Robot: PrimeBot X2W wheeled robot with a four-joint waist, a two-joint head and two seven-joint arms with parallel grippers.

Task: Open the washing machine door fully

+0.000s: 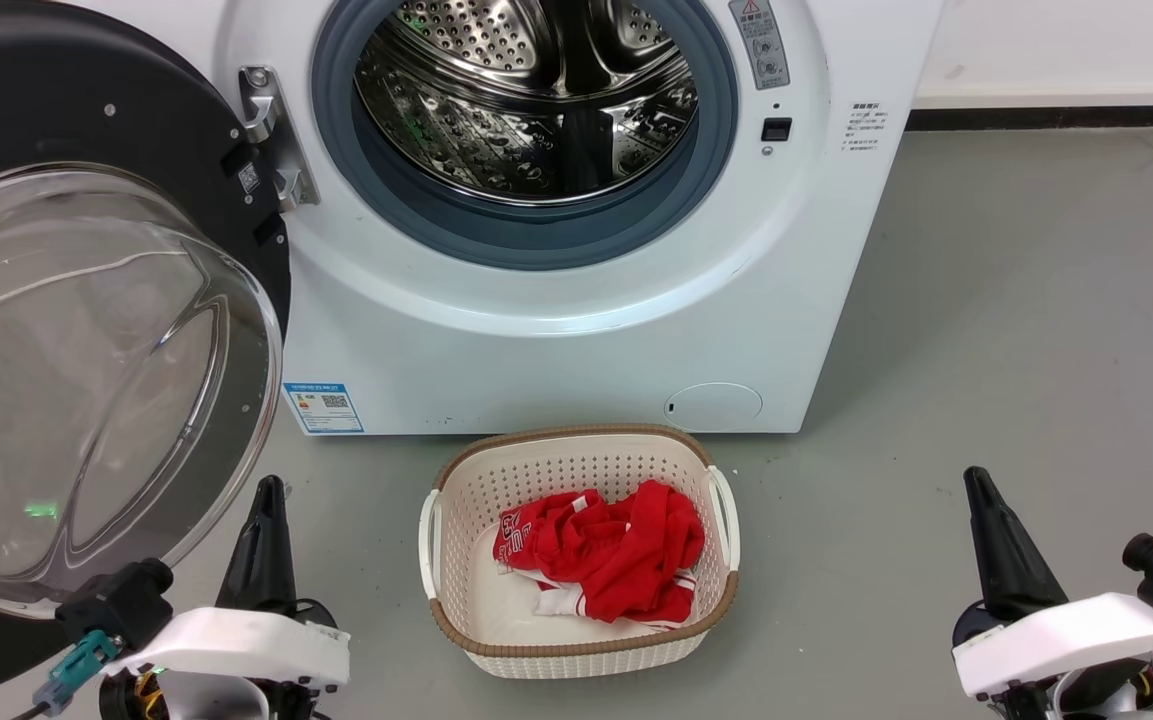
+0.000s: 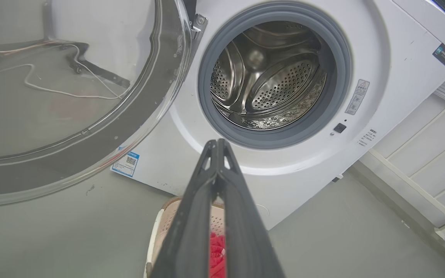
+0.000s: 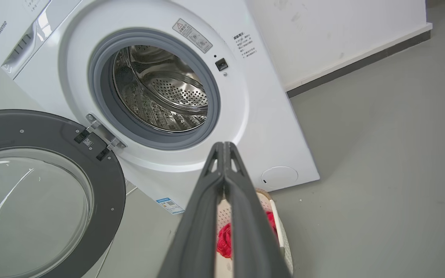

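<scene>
the door (image 1: 86, 350) stands swung wide off the machine (image 1: 576, 330), hanging on its metal hinge (image 1: 271, 140) left of the opening, inner side facing out: a glossy black ring around a clear, bulging glass bowl through which grey floor and a pale cable show. the steel drum (image 1: 536, 90) and grey-blue gasket (image 1: 536, 240) lie bare. the left gripper (image 1: 272, 485) sits low near the door's lower rim, the right gripper (image 1: 976, 478) well apart beyond the basket (image 1: 456, 470), each with fingers pressed together on nothing.
</scene>
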